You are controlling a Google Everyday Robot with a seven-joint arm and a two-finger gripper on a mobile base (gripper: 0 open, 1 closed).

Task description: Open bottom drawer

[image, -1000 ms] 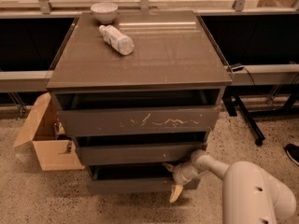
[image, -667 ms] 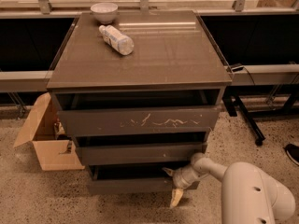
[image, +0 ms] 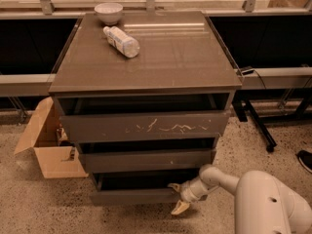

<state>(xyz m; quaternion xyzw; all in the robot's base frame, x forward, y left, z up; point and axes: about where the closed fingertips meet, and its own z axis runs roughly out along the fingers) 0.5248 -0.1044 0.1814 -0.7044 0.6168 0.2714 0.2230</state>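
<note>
The bottom drawer point(image: 131, 197) is the lowest, plain dark front of the three-drawer cabinet, and it stands out a little with a dark gap above it. My gripper point(image: 176, 197) is at the right end of that front, reaching in from the white arm point(image: 219, 179) at the lower right. Its fingers are spread, one fingertip point(image: 173, 185) at the top edge of the panel and the other below it near the floor. The middle drawer point(image: 146, 160) and the scratched top drawer point(image: 146, 126) sit above.
A white bowl point(image: 108, 11) and a lying plastic bottle point(image: 122, 41) are on the cabinet top point(image: 185, 57). An open cardboard box point(image: 51, 152) stands on the floor at the left. A black table leg point(image: 258, 128) and a cable are at the right.
My gripper has moved a little left and down along the bottom drawer's right end. The drawer front sits slightly lower, nearer the camera.
</note>
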